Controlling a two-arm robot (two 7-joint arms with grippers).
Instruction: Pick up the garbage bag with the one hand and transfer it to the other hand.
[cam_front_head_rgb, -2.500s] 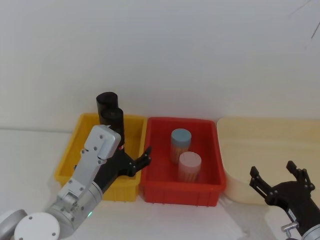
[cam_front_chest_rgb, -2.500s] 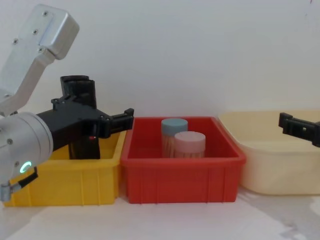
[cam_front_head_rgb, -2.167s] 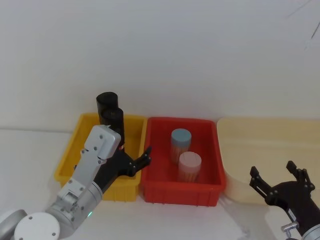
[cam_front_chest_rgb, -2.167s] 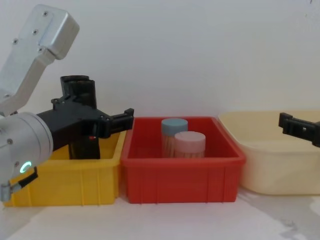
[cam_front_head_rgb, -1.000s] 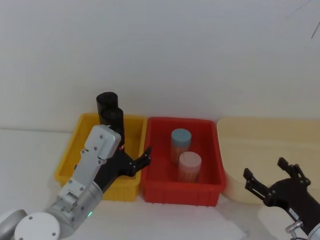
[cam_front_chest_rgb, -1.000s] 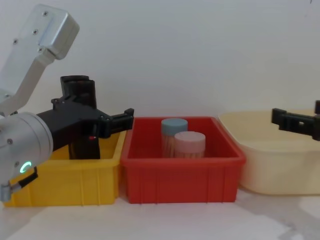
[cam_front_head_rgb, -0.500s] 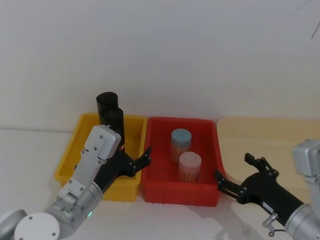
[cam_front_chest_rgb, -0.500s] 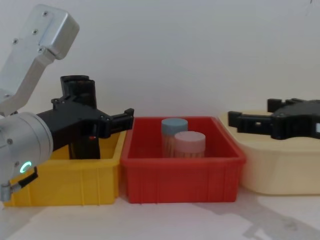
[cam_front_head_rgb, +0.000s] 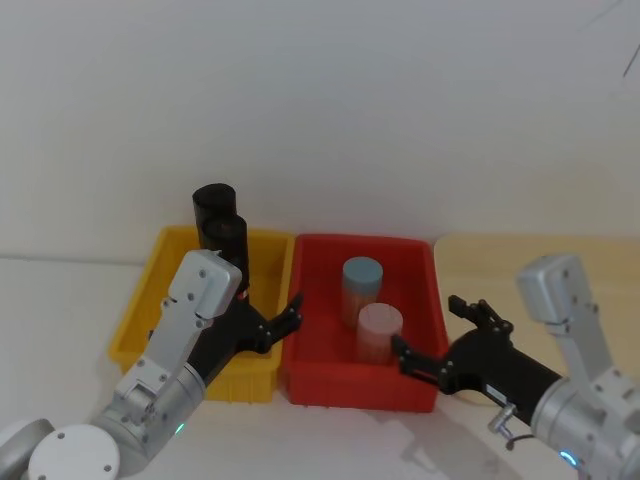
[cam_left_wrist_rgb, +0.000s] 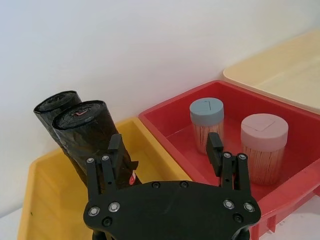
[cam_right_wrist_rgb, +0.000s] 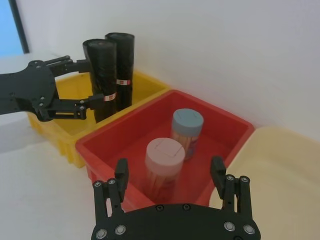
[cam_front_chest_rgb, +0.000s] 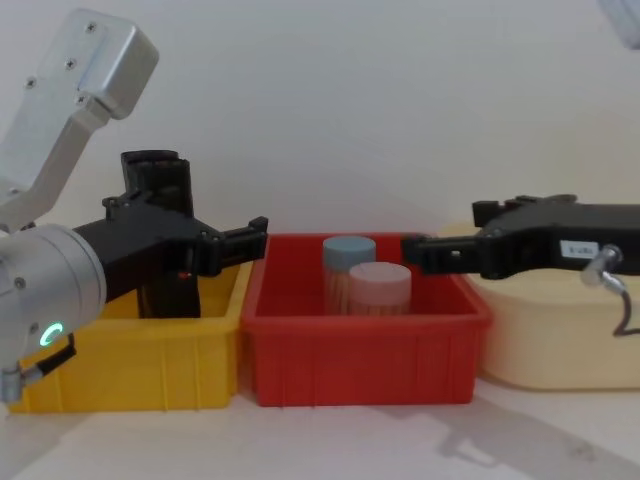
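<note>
Two black rolls stand upright side by side in the yellow bin (cam_front_head_rgb: 135, 322). The nearer one, the garbage bag (cam_front_head_rgb: 226, 243) (cam_left_wrist_rgb: 84, 131) (cam_right_wrist_rgb: 102, 70), carries a small red-and-white label. My left gripper (cam_left_wrist_rgb: 164, 145) (cam_front_chest_rgb: 192, 216) is open at label height. The garbage bag stands between its fingers, close against one of them, and the other finger (cam_front_head_rgb: 291, 305) reaches over the edge of the red bin. My right gripper (cam_front_head_rgb: 428, 327) (cam_front_chest_rgb: 445, 232), with a white sticker, hangs open over the red bin's front right corner, beside the pink-lidded jar.
The second black roll (cam_front_head_rgb: 212, 205) stands just behind the garbage bag. The red bin (cam_front_head_rgb: 352, 386) holds a blue-lidded jar (cam_front_head_rgb: 362, 283) and a pink-lidded jar (cam_front_head_rgb: 380, 331). A cream tub (cam_front_head_rgb: 500, 268) sits to the right, and a white wall rises close behind the bins.
My right gripper has swung left from over the cream tub to the red bin's front right corner, still open. The left gripper and the rolls have not moved.
</note>
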